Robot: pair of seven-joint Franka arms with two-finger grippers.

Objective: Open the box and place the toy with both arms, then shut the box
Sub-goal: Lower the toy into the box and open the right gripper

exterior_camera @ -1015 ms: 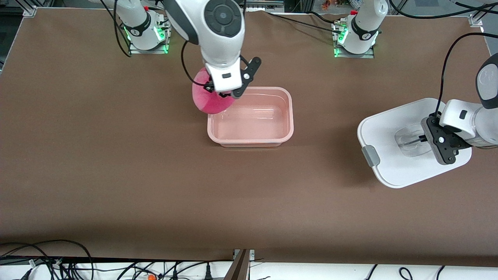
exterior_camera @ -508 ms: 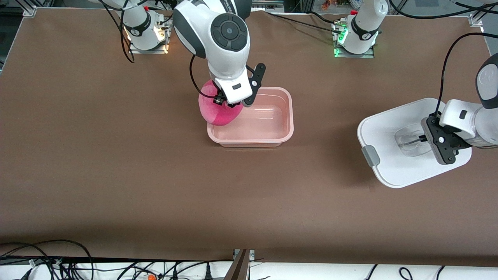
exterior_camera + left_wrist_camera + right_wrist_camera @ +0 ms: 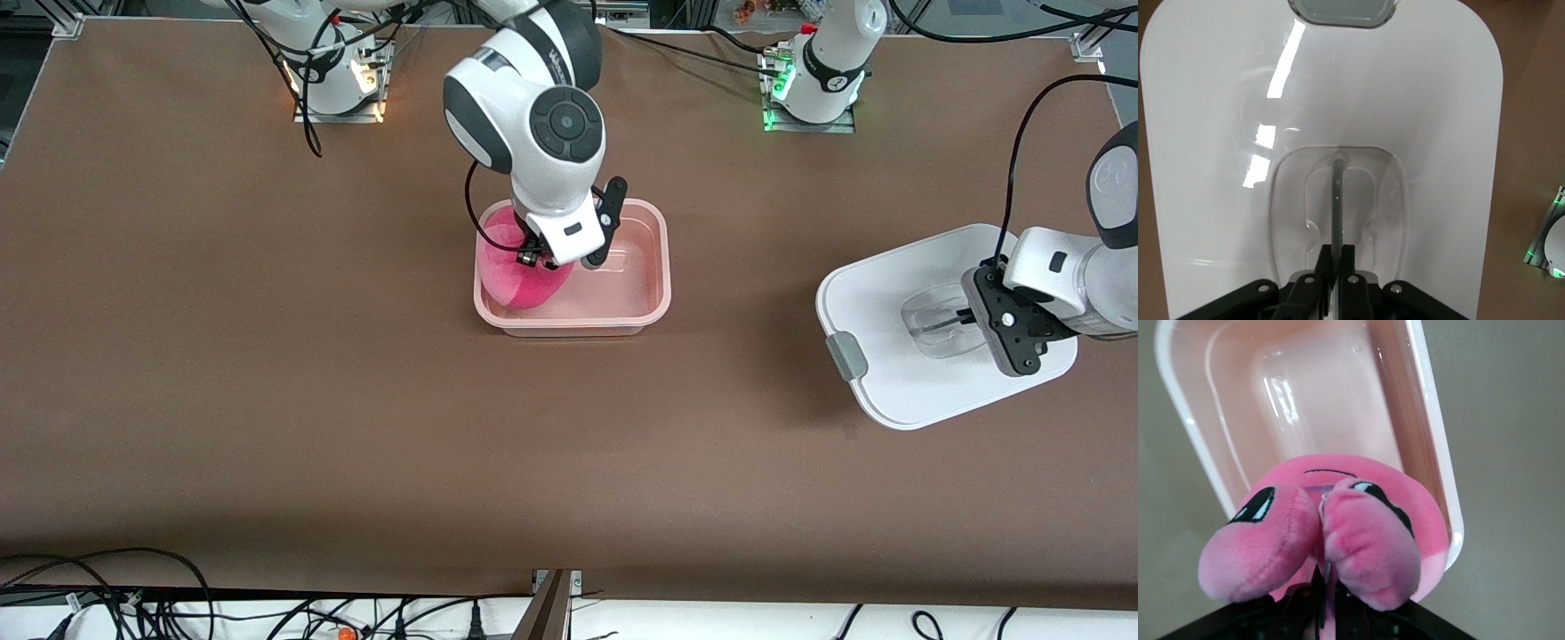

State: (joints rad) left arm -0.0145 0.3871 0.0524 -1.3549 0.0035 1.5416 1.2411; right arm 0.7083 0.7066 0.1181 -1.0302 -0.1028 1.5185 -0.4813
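Note:
The open pink box (image 3: pixel 664 267) stands lidless mid-table, its bare floor (image 3: pixel 1305 400) showing in the right wrist view. My right gripper (image 3: pixel 536 258) is shut on the hot-pink toy (image 3: pixel 520 276), pinching the plush between its two bulges (image 3: pixel 1358 540) with the jaws (image 3: pixel 1327 593) close together. The toy hangs at the box's end toward the right arm, partly inside the rim. The white lid (image 3: pixel 889 302) is held up in the air toward the left arm's end of the table. My left gripper (image 3: pixel 965 317) is shut on the lid's clear handle bar (image 3: pixel 1337 200) in the recess, fingertips (image 3: pixel 1337 257) clamping it.
A grey clip (image 3: pixel 847 356) sticks out of the lid's edge, seen too in the left wrist view (image 3: pixel 1341 10). The arm bases (image 3: pixel 813 89) (image 3: pixel 333 80) stand along the edge farthest from the front camera. Cables (image 3: pixel 133 596) lie off the table's nearest edge.
My right arm has carried the toy from over the box's corner down and inward, into the box's end toward the right arm. The left arm and the lid have not moved.

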